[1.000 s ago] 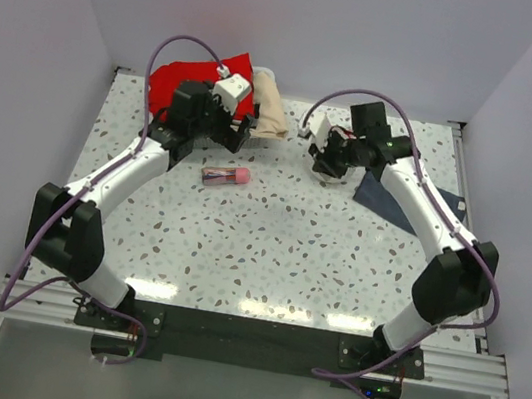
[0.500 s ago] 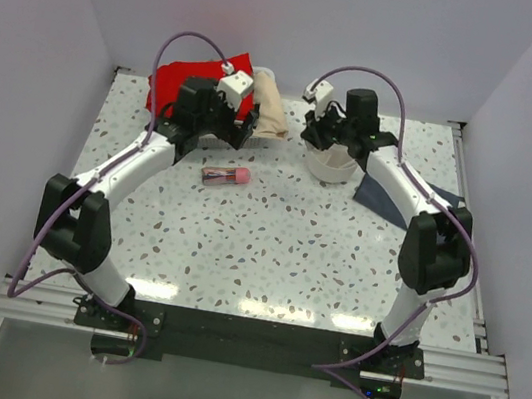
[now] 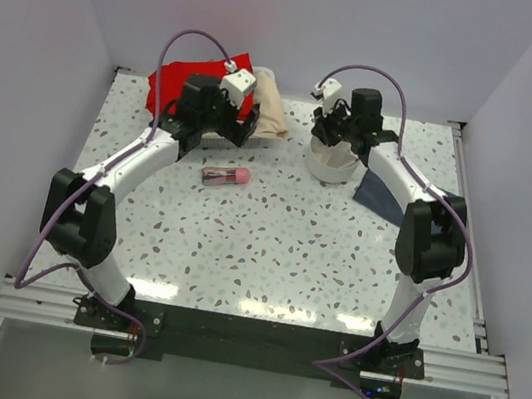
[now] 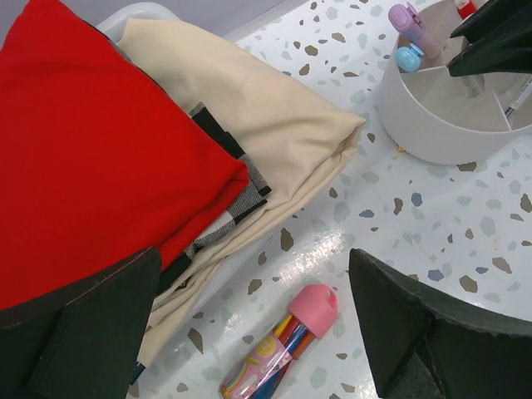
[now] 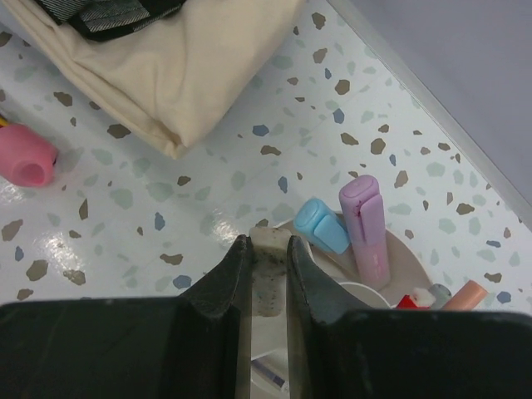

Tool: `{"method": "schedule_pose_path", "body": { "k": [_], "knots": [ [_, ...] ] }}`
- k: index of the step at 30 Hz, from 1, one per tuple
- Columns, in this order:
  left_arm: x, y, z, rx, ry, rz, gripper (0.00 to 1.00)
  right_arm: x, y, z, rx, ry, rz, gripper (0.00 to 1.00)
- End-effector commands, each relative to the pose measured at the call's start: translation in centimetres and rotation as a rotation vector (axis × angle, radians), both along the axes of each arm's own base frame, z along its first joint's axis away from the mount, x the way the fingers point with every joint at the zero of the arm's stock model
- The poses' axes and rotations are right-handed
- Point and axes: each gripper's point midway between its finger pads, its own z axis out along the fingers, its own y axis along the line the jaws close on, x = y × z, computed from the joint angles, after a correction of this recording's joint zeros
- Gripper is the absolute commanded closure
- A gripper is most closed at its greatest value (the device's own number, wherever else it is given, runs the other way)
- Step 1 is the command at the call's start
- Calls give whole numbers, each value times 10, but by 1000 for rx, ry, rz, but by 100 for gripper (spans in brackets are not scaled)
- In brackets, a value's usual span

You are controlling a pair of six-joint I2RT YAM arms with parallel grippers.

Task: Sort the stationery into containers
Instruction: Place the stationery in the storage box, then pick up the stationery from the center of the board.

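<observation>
Overhead and wrist views of two robot arms sorting stationery on a speckled white table [image 3: 268, 251]. The right gripper [image 5: 268, 243] hangs just above a round white desk organiser [image 3: 331, 172] at the far middle of the table. Its jaws are drawn narrow and pinch a small beige eraser [image 5: 268, 283] between them. Just beyond the eraser, a short blue marker [image 5: 322, 226] and a pink marker [image 5: 366, 233] stand in a section of the organiser's outer ring. The left gripper [image 4: 253, 258] hovers with jaws spread wide and nothing between them. It looks down on a clear tube with a pink cap [image 4: 278, 353], which lies on its side on the table, apart from the organiser and not yet sorted. Beside that tube sit a folded red cloth [image 4: 91, 150] and a beige cloth [image 4: 249, 100]; a dark blue cloth [image 3: 388, 199] lies to the right of the organiser. The step in hand appears to be putting the eraser away. The next move likely calls for lining the eraser up over a free section, clear of the dividing walls and the markers, then opening the jaws to let it drop. The tube looks to be the next thing to pick up.
</observation>
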Motion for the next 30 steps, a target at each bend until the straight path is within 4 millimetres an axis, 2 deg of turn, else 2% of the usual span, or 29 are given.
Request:
{"method": "schedule_pose_path", "body": {
  "k": [1,3,5,8,12,13,14,15,16,17,18,19,21,22,23,25,27,28,29,30],
  "knots": [
    [8,-5,24,-10,-63,-7,0,15,1,16,-9,-62,1,82],
    [8,-5,24,-10,-61,-8,0,15,-1,14,-14,-56,-11,69],
    [8,-5,26,-11,-66,-7,0,14,-3,15,-9,-46,-23,61],
    [7,-4,29,-13,-73,-5,0,10,-2,25,3,-52,-26,57],
    [5,-4,33,-16,-82,-5,0,2,0,41,38,-48,-16,56],
    [4,-2,38,-15,-93,-1,0,-4,4,53,55,-64,11,56],
    [2,0,40,-8,-96,1,0,-13,8,55,60,-52,59,56],
    [1,3,41,8,-105,2,0,-34,28,61,113,-32,205,56],
    [-1,8,48,17,-122,17,0,-45,36,60,105,-40,300,55],
    [-3,14,50,26,-123,24,0,-67,42,46,97,45,377,55],
    [-4,24,47,29,-114,39,0,-84,58,41,93,76,461,55],
    [-8,31,52,23,-123,45,0,-96,61,25,54,119,521,54],
    [-12,50,44,19,-91,63,0,-116,79,14,23,141,615,53],
    [-17,56,49,21,-97,67,0,-118,82,7,-3,140,630,53],
    [-21,61,46,36,-85,65,0,-120,87,1,-8,145,642,53],
    [-37,60,41,84,-89,-22,0,-125,98,-5,-28,137,672,53],
    [-57,57,24,159,-54,-133,0,-130,110,-14,-54,131,700,53],
    [-66,51,22,164,-52,-199,0,-129,113,-16,-64,119,706,53],
    [-80,50,6,189,4,-250,0,-125,117,-17,-70,98,701,53],
    [-87,48,0,245,0,-325,0,-122,120,-14,-58,90,690,53]
  ]
}}
